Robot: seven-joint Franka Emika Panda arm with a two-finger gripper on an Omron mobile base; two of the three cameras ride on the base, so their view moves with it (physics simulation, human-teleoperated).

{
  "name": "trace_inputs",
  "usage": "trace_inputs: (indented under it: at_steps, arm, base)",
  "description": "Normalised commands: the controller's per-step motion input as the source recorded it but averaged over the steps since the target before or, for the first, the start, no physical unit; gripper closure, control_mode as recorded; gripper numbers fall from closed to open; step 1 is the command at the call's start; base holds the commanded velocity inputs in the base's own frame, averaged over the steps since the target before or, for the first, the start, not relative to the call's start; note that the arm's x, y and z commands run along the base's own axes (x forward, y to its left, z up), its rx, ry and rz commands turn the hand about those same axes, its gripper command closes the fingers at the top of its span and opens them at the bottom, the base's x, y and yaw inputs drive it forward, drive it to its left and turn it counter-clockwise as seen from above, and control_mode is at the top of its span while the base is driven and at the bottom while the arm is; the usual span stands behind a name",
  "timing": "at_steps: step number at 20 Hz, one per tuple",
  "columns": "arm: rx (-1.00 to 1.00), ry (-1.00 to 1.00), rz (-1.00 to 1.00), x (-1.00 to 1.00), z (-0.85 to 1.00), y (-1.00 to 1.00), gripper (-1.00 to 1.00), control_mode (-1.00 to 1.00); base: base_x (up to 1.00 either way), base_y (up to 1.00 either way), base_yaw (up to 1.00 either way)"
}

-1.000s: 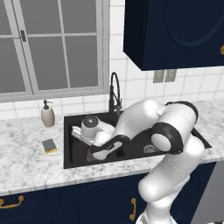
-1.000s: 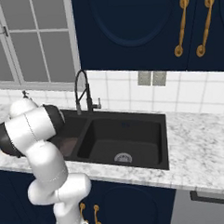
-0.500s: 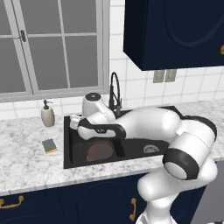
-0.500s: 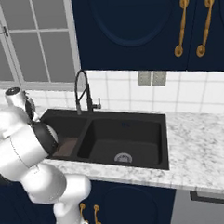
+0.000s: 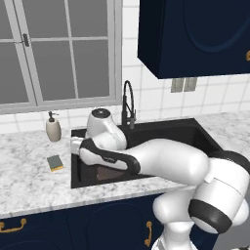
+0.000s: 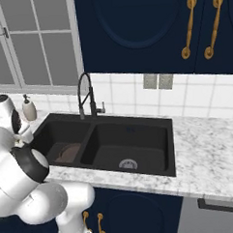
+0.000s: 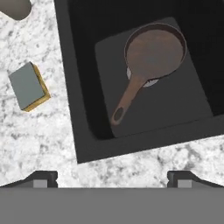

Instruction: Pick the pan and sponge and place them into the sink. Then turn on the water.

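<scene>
While the frying pan (image 7: 153, 50) lies flat in the black sink (image 7: 78, 131) at upper right of the hand view, the sponge (image 7: 28, 86) sits on marble countertop (image 7: 39, 144) at left; gripper (image 7: 112, 178) spread, empty.

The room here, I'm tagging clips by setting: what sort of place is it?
A home kitchen, rendered: a black double-basin sink with a spring-neck faucet set in a marble-look counter, navy cabinets above, and a pan lying in one basin.
</scene>
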Motion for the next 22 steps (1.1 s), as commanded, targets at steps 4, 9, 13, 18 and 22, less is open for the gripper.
trace_inputs:
  at_steps: [4,9,13,18,22]
  arm:
    - [-0.02,-0.17,0.22,0.26,0.10,0.50,-1.00,-1.00]
    - [-0.09,0.00,0.24,0.41,0.00,0.60,-1.00,-1.00]
    - [-0.04,0.00,0.11,0.46,0.00,0.51,-1.00,-1.00]
    - [-0.02,0.00,0.06,0.42,-0.01,0.52,-1.00,-1.00]
    - [-0.08,0.00,0.00,0.39,-0.20,0.48,-1.00,-1.00]
  base:
    - [0.00,0.00,0.00]
    - [0.00,0.00,0.00]
    - [0.00,0.00,0.00]
    - [0.00,0.00,0.00]
    - [0.00,0.00,0.00]
